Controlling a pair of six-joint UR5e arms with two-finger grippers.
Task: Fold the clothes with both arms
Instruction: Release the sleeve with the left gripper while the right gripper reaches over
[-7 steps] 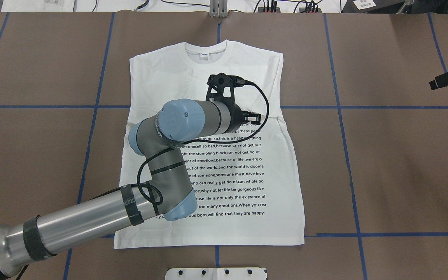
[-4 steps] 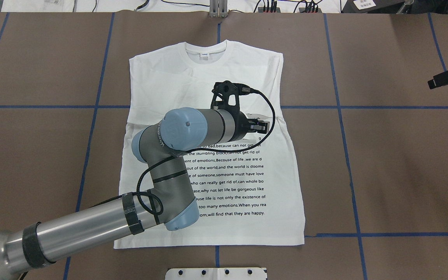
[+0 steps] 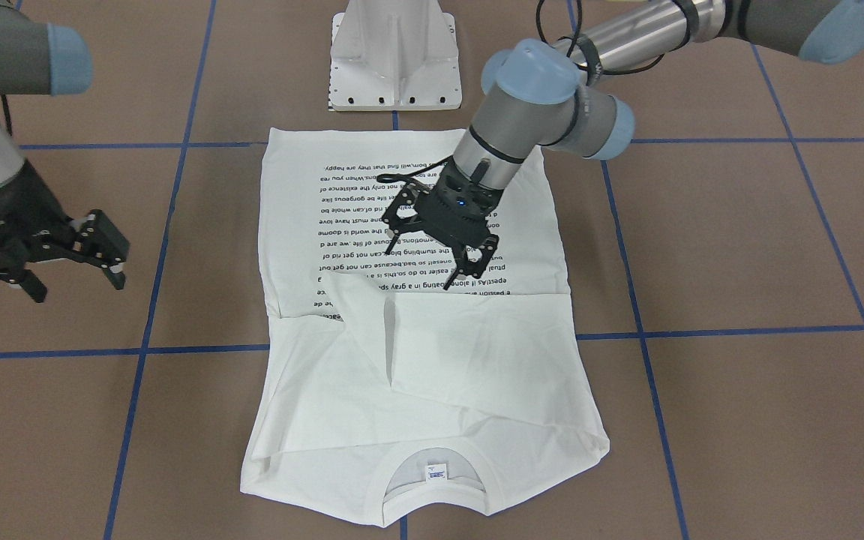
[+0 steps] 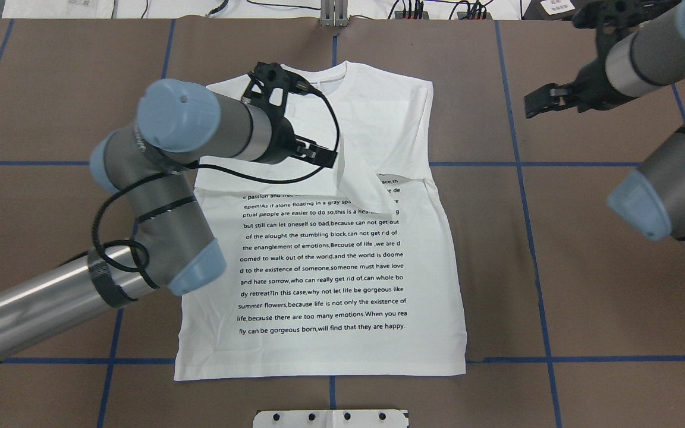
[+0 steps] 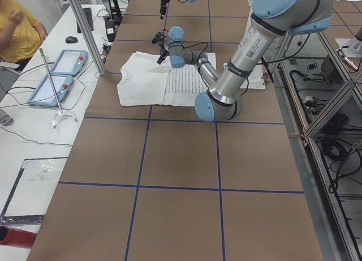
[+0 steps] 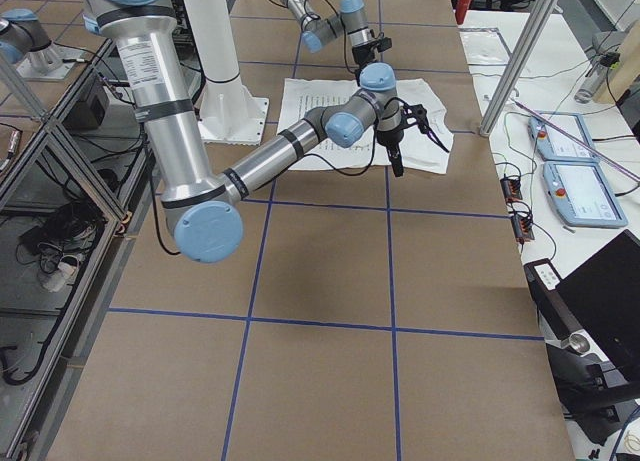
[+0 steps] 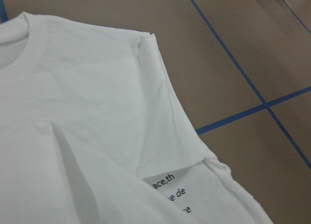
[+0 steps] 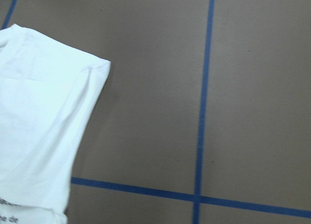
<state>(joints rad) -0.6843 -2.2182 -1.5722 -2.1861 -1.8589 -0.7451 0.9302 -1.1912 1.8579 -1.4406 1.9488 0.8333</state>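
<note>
Hides some shirt [image 4: 330, 285] print under a flap [image 4: 366, 187]. Runs lengthwise away from pedestal [image 4: 330, 418], collar [image 4: 333, 72] far. Shows left gripper [image 3: 469, 268], right gripper [image 4: 533, 107] seemingly spread.

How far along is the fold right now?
Done: both sleeves appear folded in across the chest of the shirt, covering its top text lines. In hand: the left gripper hovers at a raised sleeve flap and looks open. The right gripper is open, off the cloth. Left: the body lies unfolded, its hem flat.
</note>
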